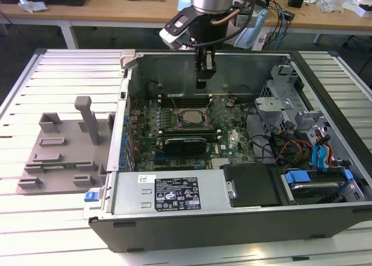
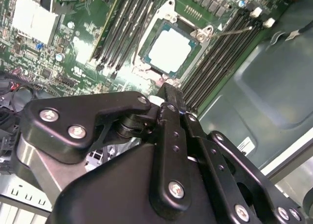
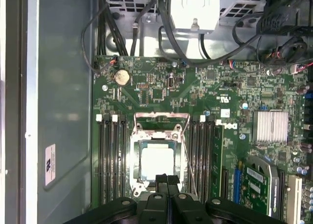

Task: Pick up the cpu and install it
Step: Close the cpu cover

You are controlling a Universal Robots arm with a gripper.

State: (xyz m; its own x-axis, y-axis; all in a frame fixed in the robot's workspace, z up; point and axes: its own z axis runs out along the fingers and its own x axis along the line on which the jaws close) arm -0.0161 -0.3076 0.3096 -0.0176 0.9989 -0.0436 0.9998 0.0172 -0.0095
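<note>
The cpu (image 1: 191,118) is a small pale silver square lying flat in its socket on the green motherboard (image 1: 232,139) inside the open computer case. Both wrist views show the cpu (image 2: 169,50) (image 3: 157,161) seated within the metal socket frame, whose load plate is swung open. My gripper (image 1: 204,83) hangs above the socket, a little toward the case's back wall, clear of the board. Its black fingers (image 3: 167,178) are pressed together with nothing between them, and their tips (image 2: 168,91) hang well above the cpu's level.
Black memory slots (image 3: 110,160) flank the socket on both sides. A black card (image 1: 186,143) lies just in front of it, and cables and a drive cage (image 1: 290,112) fill the exterior view's right. A grey tray (image 1: 58,155) rests outside the case on the left.
</note>
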